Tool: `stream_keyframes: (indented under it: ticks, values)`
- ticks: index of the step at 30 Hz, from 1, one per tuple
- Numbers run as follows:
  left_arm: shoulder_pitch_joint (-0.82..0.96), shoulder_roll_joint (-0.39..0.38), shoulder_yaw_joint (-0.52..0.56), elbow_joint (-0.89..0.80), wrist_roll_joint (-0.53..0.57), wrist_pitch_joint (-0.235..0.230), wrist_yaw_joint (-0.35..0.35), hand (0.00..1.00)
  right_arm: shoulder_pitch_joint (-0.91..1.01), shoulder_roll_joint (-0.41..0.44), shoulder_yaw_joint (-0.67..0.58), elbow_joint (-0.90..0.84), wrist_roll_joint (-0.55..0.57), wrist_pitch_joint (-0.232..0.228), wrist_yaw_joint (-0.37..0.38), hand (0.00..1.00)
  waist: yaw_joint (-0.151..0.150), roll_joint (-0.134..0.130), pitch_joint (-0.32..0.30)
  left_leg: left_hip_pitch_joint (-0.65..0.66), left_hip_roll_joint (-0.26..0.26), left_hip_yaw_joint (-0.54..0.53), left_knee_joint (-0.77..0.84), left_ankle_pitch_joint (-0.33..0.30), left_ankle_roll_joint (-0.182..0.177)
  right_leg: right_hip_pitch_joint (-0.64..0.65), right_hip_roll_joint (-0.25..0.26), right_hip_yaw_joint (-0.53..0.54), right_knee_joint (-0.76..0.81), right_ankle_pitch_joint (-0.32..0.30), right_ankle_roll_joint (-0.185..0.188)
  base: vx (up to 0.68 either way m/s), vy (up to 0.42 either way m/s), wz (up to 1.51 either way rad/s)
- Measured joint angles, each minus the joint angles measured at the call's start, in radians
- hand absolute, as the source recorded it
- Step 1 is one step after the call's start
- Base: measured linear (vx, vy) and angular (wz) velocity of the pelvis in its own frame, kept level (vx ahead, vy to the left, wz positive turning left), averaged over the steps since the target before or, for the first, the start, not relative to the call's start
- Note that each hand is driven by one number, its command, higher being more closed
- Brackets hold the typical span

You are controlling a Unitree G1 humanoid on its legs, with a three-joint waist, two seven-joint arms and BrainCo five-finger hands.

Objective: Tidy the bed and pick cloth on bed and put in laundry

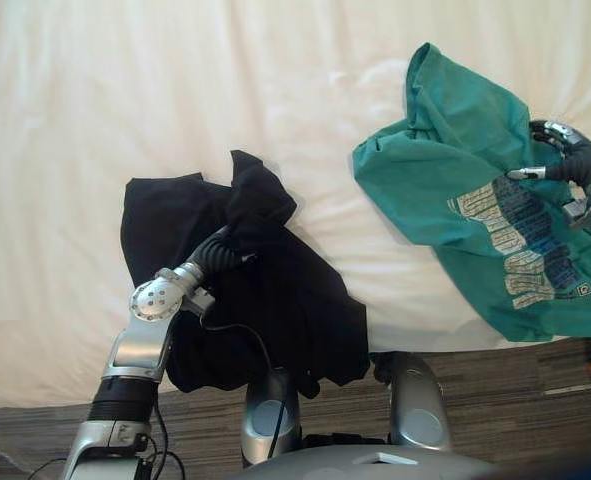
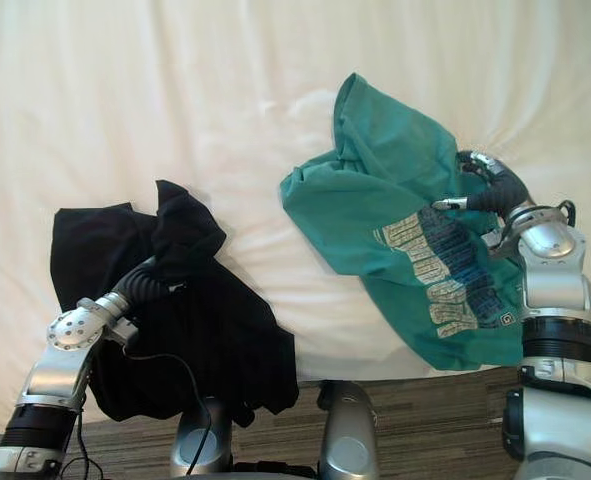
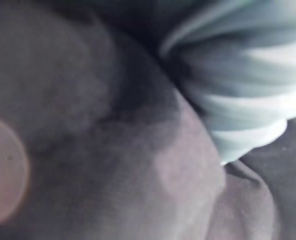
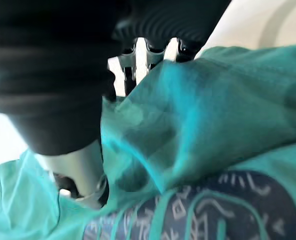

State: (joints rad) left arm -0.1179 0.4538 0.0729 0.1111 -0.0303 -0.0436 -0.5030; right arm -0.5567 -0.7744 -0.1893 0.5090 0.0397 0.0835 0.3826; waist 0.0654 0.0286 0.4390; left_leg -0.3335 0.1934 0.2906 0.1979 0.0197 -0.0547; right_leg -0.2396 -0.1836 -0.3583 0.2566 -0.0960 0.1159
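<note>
My right hand had the teal T-shirt gathered against it. Cloth sat between its thumb and its fingers, whose tips were lost in the fold, and they were closing on the shirt. The shirt lay bunched on the white bed, its printed end trailing to the near edge. My left hand was buried in the black garment, which draped over that edge, and I could not tell its grip.
</note>
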Motion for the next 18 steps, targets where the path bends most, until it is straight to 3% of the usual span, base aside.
stream_keyframes:
  ticks: [4, 9, 13, 16, 17, 18]
  values:
    - [0.0, -0.007, 0.018, 0.02, 0.001, -0.042, 0.001, 1.0, 0.0, -0.01, -0.002, 0.058, 0.049, -0.033, -0.001, 1.0, 0.005, -0.012, -0.006, 0.001, 0.003, 0.001, -0.027, 0.03, -0.002, 0.001, 0.005, -0.015, -0.004, -0.003, -0.01, -0.01, -0.022, 0.1]
    - [0.015, -0.023, 0.028, 0.072, 0.002, -0.044, 0.029, 1.0, 0.042, 0.053, -0.002, 0.076, 0.112, -0.088, -0.04, 1.0, 0.004, -0.015, -0.008, 0.045, 0.016, 0.002, -0.02, 0.035, -0.003, 0.046, 0.015, -0.016, -0.004, -0.004, -0.01, 0.04, -0.031, -0.05]
    - [0.065, -0.062, 0.027, 0.087, 0.004, -0.02, 0.107, 1.0, 0.139, 0.153, -0.002, 0.057, 0.184, -0.158, -0.074, 1.0, -0.004, -0.03, -0.021, 0.091, 0.021, 0.002, -0.001, 0.036, -0.003, 0.103, 0.022, -0.014, -0.005, -0.004, -0.011, 0.1, -0.043, 0.02]
    - [0.098, -0.1, 0.024, 0.085, 0.012, 0.01, 0.163, 1.0, 0.233, 0.25, -0.013, 0.017, 0.218, -0.195, -0.079, 1.0, -0.031, -0.032, -0.034, 0.14, 0.034, 0.012, -0.03, 0.041, 0.003, 0.116, 0.028, -0.013, 0.069, -0.002, -0.015, 0.12, -0.033, 0.18]
    - [0.102, -0.131, 0.029, 0.083, 0.022, 0.026, 0.189, 1.0, 0.264, 0.283, -0.017, 0.007, 0.223, -0.21, -0.082, 1.0, -0.031, -0.009, -0.026, 0.17, 0.079, 0.026, -0.042, 0.041, 0.003, 0.029, 0.037, -0.006, 0.204, -0.055, -0.064, 0.08, -0.065, 0.01]
    - [0.102, -0.14, 0.034, 0.086, 0.023, 0.033, 0.203, 1.0, 0.283, 0.309, -0.021, 0.001, 0.226, -0.221, -0.082, 1.0, -0.033, -0.006, -0.025, 0.177, 0.089, 0.032, -0.042, 0.041, 0.002, 0.041, 0.062, -0.007, 0.088, -0.086, -0.06, 0.04, -0.095, 0.19]
